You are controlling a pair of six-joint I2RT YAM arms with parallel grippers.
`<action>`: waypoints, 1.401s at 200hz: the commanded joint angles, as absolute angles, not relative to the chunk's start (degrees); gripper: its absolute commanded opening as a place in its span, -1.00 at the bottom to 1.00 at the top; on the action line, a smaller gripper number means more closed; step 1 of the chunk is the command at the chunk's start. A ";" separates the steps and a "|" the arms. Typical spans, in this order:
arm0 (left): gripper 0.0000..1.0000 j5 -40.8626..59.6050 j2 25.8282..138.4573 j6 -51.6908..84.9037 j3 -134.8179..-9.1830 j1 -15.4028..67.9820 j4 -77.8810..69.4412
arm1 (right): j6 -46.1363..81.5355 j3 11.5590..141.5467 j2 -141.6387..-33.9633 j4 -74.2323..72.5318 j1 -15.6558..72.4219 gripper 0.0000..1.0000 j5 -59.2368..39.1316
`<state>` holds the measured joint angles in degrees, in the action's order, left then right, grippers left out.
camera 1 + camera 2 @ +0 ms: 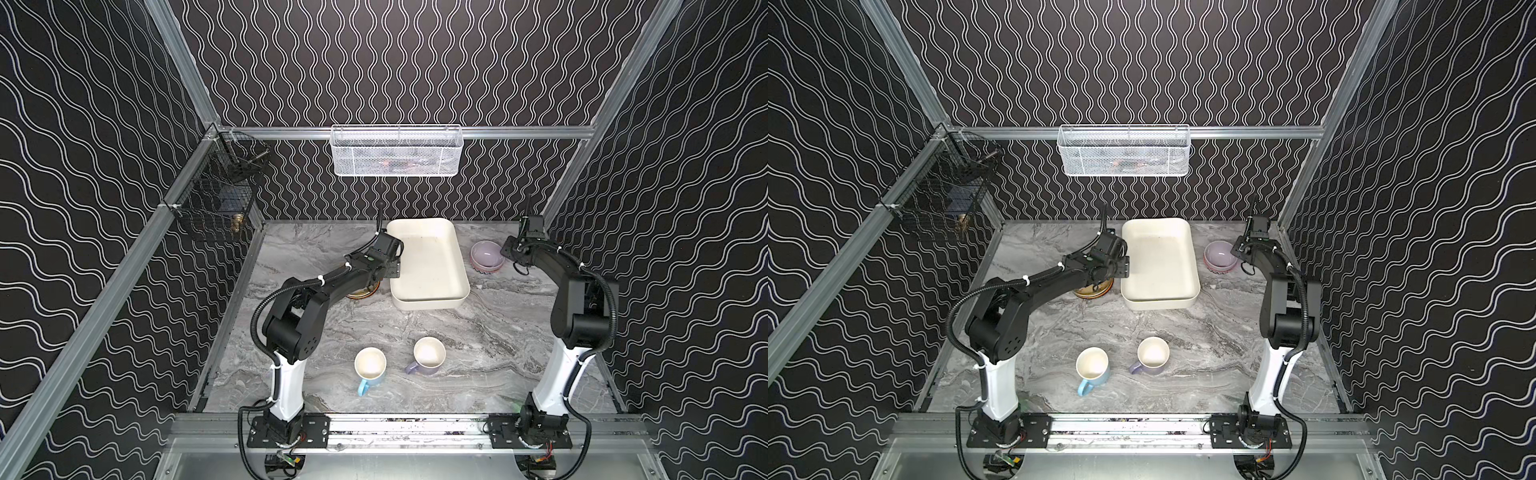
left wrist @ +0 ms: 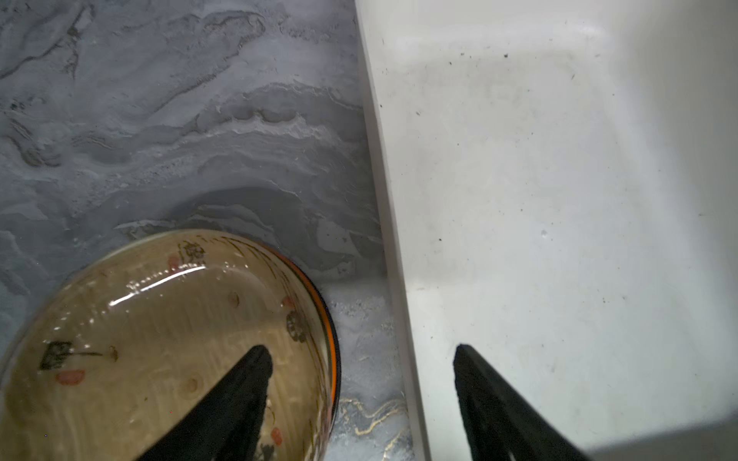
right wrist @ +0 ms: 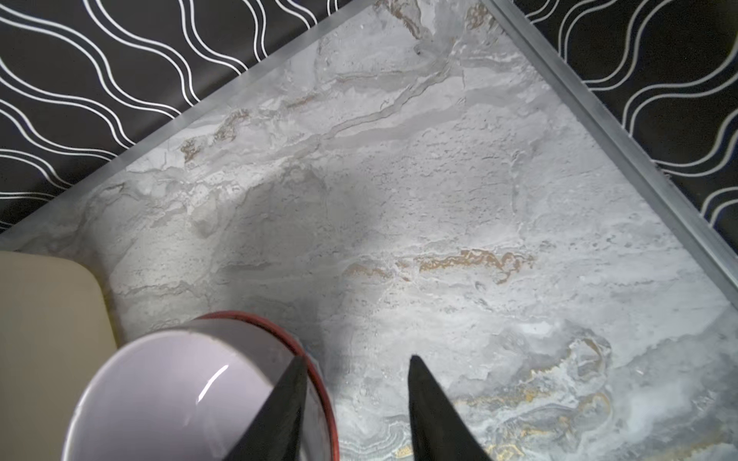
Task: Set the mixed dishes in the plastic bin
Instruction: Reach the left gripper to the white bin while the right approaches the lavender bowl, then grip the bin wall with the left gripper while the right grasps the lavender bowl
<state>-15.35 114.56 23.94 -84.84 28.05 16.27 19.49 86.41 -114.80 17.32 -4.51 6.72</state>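
Note:
The cream plastic bin (image 1: 428,302) (image 1: 1160,305) stands at the back middle, nothing in it. A stack of small plates (image 1: 365,293) (image 2: 159,339), tan on top with an orange edge below, lies just left of it. My left gripper (image 2: 359,351) is open, with one finger over the top plate and the other over the bin's floor (image 2: 519,199). A lavender bowl (image 1: 486,255) (image 3: 171,399) nests in a red-rimmed bowl right of the bin. My right gripper (image 3: 356,359) is open astride their rim. A light-blue mug (image 1: 370,365) and a lilac mug (image 1: 429,353) stand upright near the front.
A white wire-mesh basket (image 1: 395,151) hangs on the back rail and a black wire basket (image 1: 216,199) on the left rail. The table's metal edge rail (image 3: 599,119) and the patterned wall run close behind the right gripper.

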 commanded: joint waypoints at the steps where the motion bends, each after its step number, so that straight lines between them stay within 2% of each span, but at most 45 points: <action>1: 0.51 -15.56 115.57 24.96 -85.43 28.46 18.28 | 19.78 85.98 -115.20 17.63 -4.62 -0.17 4.46; 54: 0.40 -14.49 116.23 25.25 -85.19 29.30 18.41 | 20.18 85.93 -114.97 18.46 -4.61 -0.20 2.02; 136: 0.20 -13.06 117.22 25.21 -85.44 30.12 18.77 | 20.13 84.73 -109.07 19.16 -4.60 0.00 -2.45; 205: -0.49 -12.44 117.87 25.08 -85.02 31.03 19.49 | 19.91 85.14 -109.41 20.55 -4.09 -0.03 -6.47; 280: -0.72 -13.15 115.55 24.88 -81.59 32.16 20.64 | 19.54 85.48 -111.06 23.03 -3.54 -0.08 -6.92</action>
<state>-12.47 116.46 24.27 -82.43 31.64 19.51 19.84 85.52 -110.89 21.87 -3.57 -6.48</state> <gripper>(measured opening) 0.151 0.465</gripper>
